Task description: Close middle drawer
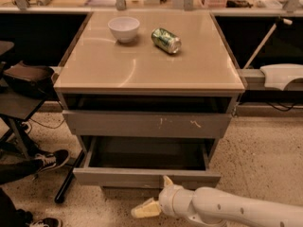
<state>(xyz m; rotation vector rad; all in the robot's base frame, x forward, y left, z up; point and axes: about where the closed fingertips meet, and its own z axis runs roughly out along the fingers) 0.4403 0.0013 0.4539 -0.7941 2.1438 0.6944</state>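
Observation:
The middle drawer (142, 176) is a wide grey tray with a plain flat front, pulled well out of the cabinet, and its inside looks empty. My gripper (150, 196) is low in front of the drawer front, right of its centre. It is open. One pale fingertip (166, 179) points up against the lower edge of the drawer front. The other finger (144, 209) points left, below the drawer. My white arm (236, 211) comes in from the lower right.
Above it, a grey drawer front with pale scratch marks (147, 124) stands slightly out. On the beige top (142, 67) are a white bowl (124, 28) and a green can (166, 40) on its side. A chair (23, 86) and a person's shoe (47, 160) are at the left.

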